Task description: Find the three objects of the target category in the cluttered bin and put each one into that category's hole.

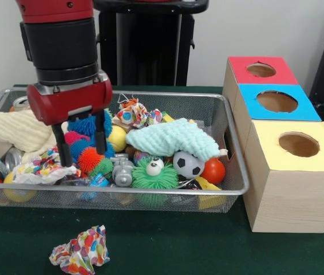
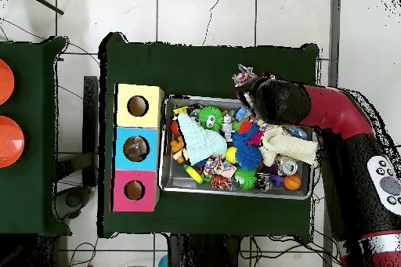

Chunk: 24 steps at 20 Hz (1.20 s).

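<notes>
Front view: gripper (image 1: pixel 83 143) spread wide, empty, hovering above cluttered bin (image 1: pixel 230 149); crumpled paper (image 1: pixel 93 181) just below.

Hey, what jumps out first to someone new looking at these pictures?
The red gripper hovering above the left end of the wire bin, which overflows with bright toys and cloths. Right of it stand three boxes topped red, blue and yellow, each with a round hole.
</notes>
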Tool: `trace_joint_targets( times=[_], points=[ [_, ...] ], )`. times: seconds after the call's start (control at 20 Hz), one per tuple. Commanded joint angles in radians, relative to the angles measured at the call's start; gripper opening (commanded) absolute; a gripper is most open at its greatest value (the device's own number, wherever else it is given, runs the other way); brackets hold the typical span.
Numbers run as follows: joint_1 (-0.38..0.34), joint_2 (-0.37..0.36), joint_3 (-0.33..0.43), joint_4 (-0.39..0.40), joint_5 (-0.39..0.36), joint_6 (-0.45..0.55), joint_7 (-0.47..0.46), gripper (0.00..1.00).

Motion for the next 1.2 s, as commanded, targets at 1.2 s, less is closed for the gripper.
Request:
trace_joint_targets(
  times=[1.2],
  points=[
    [0.004,0.003,0.16,0.159,-0.133,0.035,-0.18,1.0]
  ],
)
